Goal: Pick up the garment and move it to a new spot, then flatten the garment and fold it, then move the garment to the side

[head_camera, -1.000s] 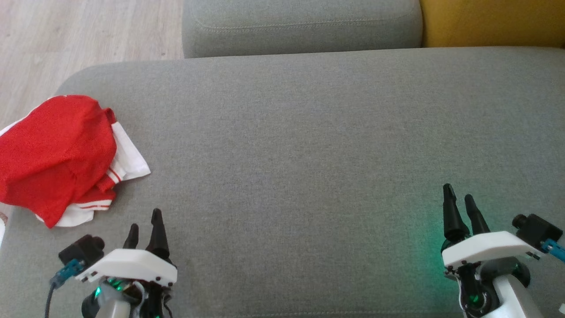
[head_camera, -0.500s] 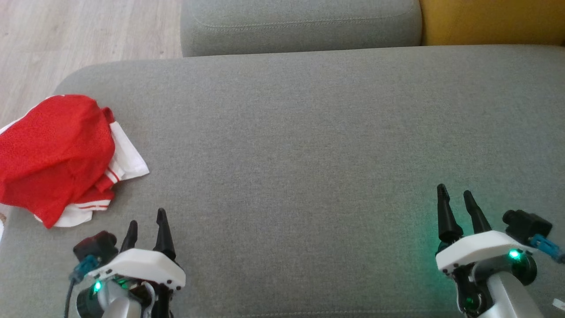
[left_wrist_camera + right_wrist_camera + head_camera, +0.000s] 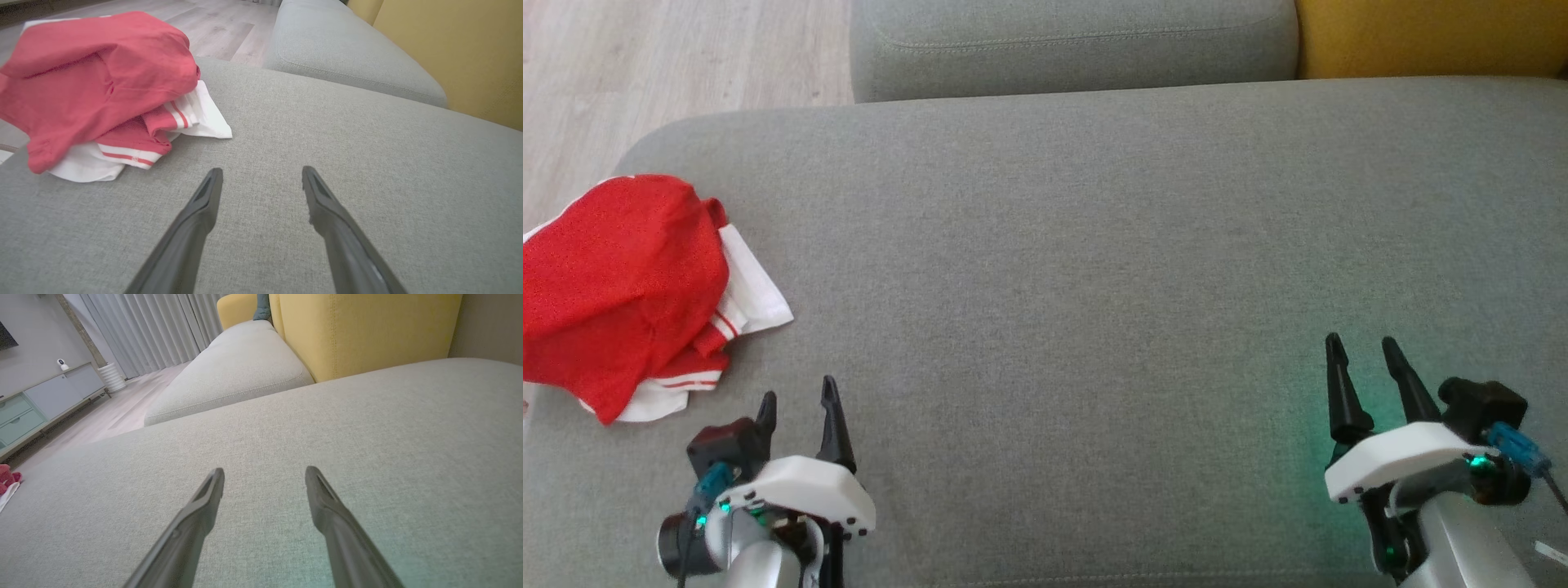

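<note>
A crumpled red and white garment (image 3: pixel 621 286) lies bunched at the left edge of the grey sofa cushion (image 3: pixel 1054 245), partly hanging over it. In the left wrist view the garment (image 3: pixel 98 90) sits up and to the left of my fingers. My left gripper (image 3: pixel 799 390) is open over bare cushion, just right of and nearer than the garment, apart from it, as also seen from its wrist (image 3: pixel 261 171). My right gripper (image 3: pixel 1361 343) is open and empty far off at the lower right (image 3: pixel 263 471). A sliver of the garment (image 3: pixel 7 479) shows at the right wrist view's left edge.
A second grey cushion (image 3: pixel 1070 41) lies behind, beside a yellow backrest (image 3: pixel 1429 37). Pale wood floor (image 3: pixel 645 65) is past the cushion's left edge. A cabinet (image 3: pixel 36 404) and curtains (image 3: pixel 155 326) stand far off.
The left gripper has shifted right and turned. The right gripper has crept up the view and turned. The camera has shifted a little.
</note>
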You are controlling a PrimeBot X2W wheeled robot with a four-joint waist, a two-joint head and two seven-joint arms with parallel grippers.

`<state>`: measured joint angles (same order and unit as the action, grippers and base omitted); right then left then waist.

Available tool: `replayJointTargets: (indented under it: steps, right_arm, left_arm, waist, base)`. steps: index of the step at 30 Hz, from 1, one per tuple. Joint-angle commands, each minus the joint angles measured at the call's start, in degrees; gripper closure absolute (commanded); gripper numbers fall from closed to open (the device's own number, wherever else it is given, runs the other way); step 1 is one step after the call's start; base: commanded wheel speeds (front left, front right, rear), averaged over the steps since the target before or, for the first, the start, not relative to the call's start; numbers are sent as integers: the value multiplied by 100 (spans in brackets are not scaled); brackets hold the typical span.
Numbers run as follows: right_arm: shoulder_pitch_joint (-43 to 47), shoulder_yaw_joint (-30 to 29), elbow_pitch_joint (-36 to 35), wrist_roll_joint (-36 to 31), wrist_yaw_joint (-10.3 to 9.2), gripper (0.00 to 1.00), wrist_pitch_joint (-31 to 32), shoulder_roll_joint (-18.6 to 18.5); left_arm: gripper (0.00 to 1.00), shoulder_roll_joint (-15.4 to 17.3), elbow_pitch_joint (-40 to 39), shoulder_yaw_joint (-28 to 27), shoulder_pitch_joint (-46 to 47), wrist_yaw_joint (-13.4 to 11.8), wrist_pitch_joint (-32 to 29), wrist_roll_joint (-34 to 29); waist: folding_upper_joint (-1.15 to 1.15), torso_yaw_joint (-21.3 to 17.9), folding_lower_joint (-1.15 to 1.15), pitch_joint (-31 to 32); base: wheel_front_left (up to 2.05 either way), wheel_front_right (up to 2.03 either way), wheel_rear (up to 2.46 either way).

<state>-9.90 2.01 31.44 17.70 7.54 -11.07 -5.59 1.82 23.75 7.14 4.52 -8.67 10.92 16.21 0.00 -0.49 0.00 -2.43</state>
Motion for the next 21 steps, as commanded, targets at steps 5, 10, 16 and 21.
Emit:
replayJointTargets:
  steps: [5, 10, 16, 21]
  right_arm:
    - [-293, 52, -266, -476, -5, 0, -161, -30]
    - [-328, -74, -447, -842, -5, 0, -245, 3]
    - [-342, -113, -621, -1230, -5, 0, -347, 61]
    - [-320, -122, -577, -1446, -5, 0, -393, 85]
  left_arm:
    - [0, 98, -171, -100, 327, -136, 178, -440]
    - [0, 102, -213, -103, 334, -224, 262, -763]
    - [0, 107, -394, -171, 308, -270, 363, -1135]
    - [0, 109, -382, -210, 270, -264, 408, -1354]
  waist:
    - [0, -26, 0, -14]
    - [0, -43, 0, -21]
    - [0, -69, 0, -7]
    - [0, -73, 0, -5]
  base:
    - [0, 0, 0]
    - [0, 0, 0]
    - [0, 0, 0]
    - [0, 0, 0]
